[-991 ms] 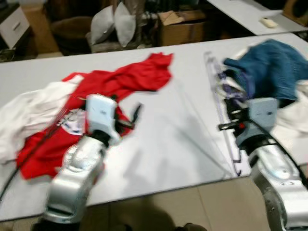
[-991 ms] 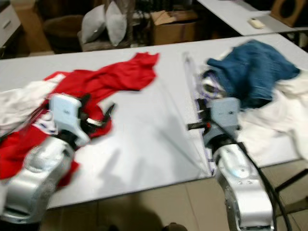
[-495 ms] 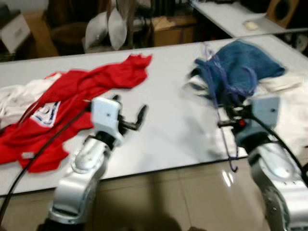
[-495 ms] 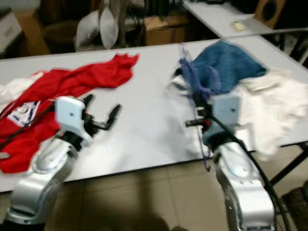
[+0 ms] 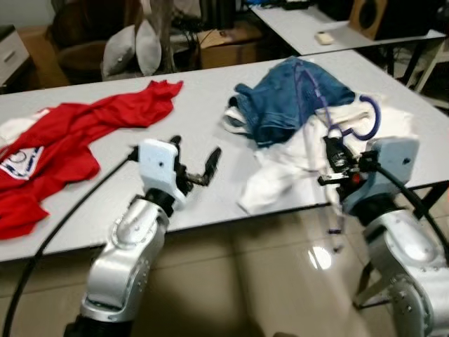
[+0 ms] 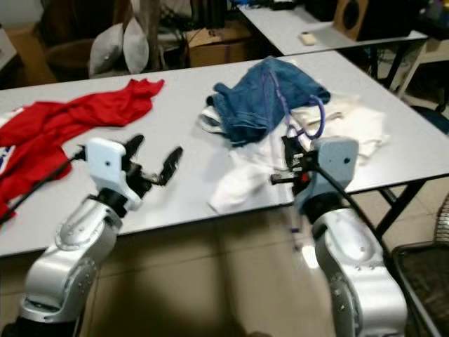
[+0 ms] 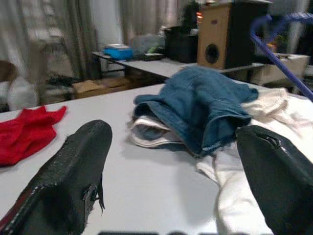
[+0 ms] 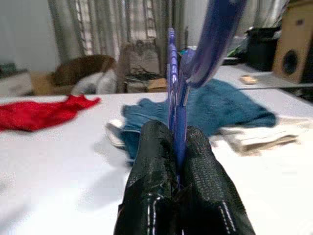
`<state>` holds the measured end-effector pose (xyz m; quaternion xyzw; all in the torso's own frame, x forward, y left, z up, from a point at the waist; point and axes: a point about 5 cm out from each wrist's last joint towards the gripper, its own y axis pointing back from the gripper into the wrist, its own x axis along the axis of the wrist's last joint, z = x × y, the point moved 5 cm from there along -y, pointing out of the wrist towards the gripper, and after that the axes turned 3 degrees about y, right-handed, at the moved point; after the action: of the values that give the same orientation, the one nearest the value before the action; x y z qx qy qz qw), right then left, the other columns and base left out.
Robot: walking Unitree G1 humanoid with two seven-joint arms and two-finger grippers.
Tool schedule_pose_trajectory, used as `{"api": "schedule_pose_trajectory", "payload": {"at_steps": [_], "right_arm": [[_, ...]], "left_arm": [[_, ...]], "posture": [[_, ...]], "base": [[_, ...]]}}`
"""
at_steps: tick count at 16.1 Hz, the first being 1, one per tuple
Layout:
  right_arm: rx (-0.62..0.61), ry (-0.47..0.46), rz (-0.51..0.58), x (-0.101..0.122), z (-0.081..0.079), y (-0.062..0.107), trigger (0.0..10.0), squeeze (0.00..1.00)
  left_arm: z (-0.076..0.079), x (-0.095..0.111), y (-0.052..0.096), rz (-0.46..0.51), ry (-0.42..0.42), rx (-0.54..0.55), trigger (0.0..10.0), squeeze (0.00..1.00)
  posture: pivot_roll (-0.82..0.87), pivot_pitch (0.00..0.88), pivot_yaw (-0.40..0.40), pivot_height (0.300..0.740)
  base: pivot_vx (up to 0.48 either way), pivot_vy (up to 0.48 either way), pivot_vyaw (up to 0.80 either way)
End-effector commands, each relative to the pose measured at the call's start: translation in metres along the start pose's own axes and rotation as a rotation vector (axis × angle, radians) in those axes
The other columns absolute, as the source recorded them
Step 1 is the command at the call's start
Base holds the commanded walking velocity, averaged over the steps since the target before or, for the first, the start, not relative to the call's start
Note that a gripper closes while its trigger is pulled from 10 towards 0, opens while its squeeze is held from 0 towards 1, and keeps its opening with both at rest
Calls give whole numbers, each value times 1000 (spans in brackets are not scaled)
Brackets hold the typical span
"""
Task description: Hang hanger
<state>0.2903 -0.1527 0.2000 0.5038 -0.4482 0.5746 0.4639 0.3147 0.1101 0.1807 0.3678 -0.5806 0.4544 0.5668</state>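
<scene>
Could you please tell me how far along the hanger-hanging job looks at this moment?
Done: the right tool is shut on the purple plastic hanger, lifted clear of the white table. In hand: it holds the hanger upright near the blue denim garment. The left tool is open and holds nothing. Left: hanging it, though I cannot see a rail.

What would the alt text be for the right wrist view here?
The right gripper is shut on a purple hanger that rises between its black fingers, hook curving overhead. Beyond it a white table holds a blue garment, a white garment and a red garment.
</scene>
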Motion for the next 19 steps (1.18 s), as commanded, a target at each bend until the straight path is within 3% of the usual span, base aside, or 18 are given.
{"api": "schedule_pose_trajectory", "payload": {"at_steps": [1, 4, 8, 14, 17, 19], "right_arm": [[1, 77, 24, 3, -4, -5, 10000, 0], [-25, 118, 56, 2, -2, -9, 10000, 0], [59, -54, 13, -10, -16, -10, 10000, 0], [34, -31, 1, -15, -11, -6, 10000, 0], [1, -69, 1, -13, -3, 0, 10000, 0], [-18, -140, 31, -8, 1, 2, 10000, 0]], "left_arm": [[-14, 10, 2, 38, -21, 48, 10000, 435], [-15, 12, 4, 36, -65, 25, 10000, 439], [-21, 4, 4, 0, -68, 15, 10000, 455], [-9, -3, 8, -29, -56, -60, 10000, 455], [-7, -7, 6, -39, -49, -72, 10000, 455], [-3, -7, 4, -40, -48, -88, 10000, 451]], "posture": [[-164, 50, 55, 740], [-144, 58, 45, 740], [-148, 49, 57, 740], [-149, 70, 68, 740], [-162, 78, 79, 740], [-167, 80, 82, 740]], "base": [[0, 0, 0], [0, 0, 0], [142, 0, 0], [289, 0, -779], [290, 0, -767], [281, 0, -266]]}}
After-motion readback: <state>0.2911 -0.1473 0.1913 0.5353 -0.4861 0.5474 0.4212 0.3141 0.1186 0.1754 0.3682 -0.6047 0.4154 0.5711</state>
